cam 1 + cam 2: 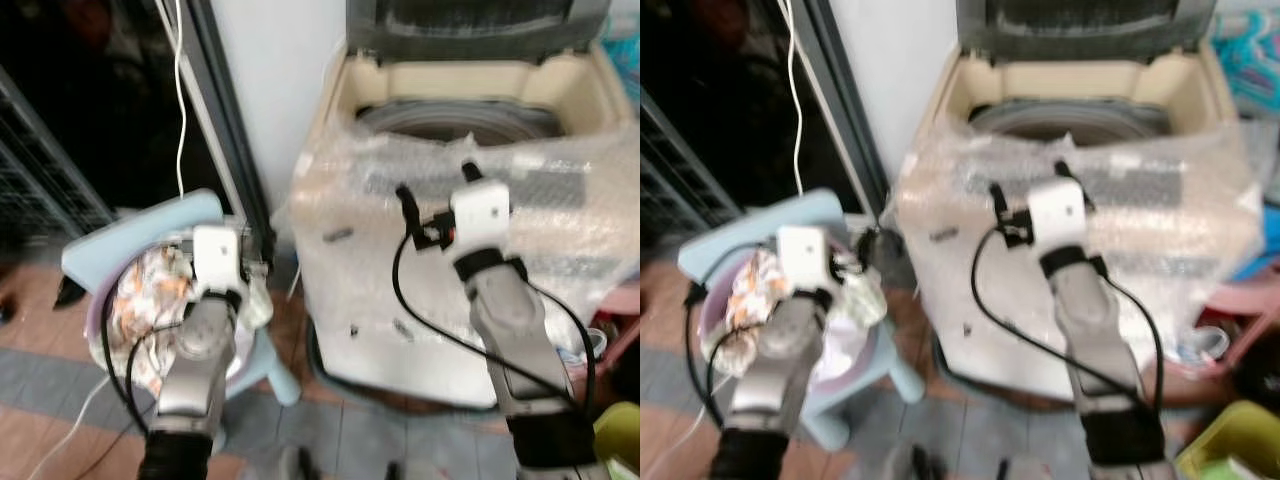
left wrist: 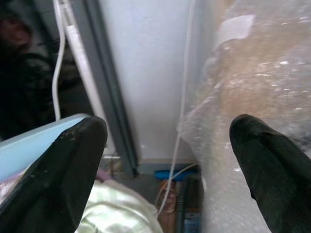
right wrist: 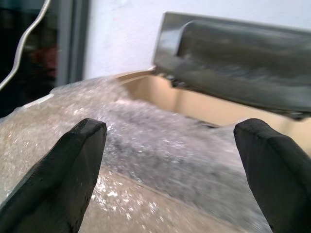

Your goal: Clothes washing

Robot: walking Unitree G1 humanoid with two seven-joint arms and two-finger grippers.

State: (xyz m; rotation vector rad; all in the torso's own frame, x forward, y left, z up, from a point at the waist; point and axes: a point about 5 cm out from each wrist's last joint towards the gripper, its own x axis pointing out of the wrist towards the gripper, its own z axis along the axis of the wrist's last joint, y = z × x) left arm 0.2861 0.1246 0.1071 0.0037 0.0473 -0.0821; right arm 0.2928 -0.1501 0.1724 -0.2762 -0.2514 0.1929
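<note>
Down on my left, the clothes (image 1: 150, 300) sit heaped in a pale basin (image 1: 865, 360) on a light blue stool (image 1: 130, 235), just beside the washing machine (image 1: 440, 300), and that heap is what the job turns on. My left gripper (image 2: 165, 145) hovers right over the far edge of the pile, its fingers (image 2: 58, 170) spread wide and empty, with a fold of pale green cloth (image 2: 114, 213) showing just under them. So the laundry lies below and slightly back from those fingers, and I judge the left arm to be the one to dip and take a handful. The machine stands to the right of the stool, its lid (image 1: 475, 25) tipped up and the drum (image 1: 460, 120) open, its front swaddled in bubble wrap (image 1: 560, 220). My right gripper (image 3: 170, 160) is raised before that wrapped front edge, fingers (image 3: 58, 174) likewise parted and holding nothing, pointing toward the opening. A white cable (image 1: 180, 90) hangs by the dark doorway (image 1: 90, 110) behind the stool, and it could snag a lifted garment.
</note>
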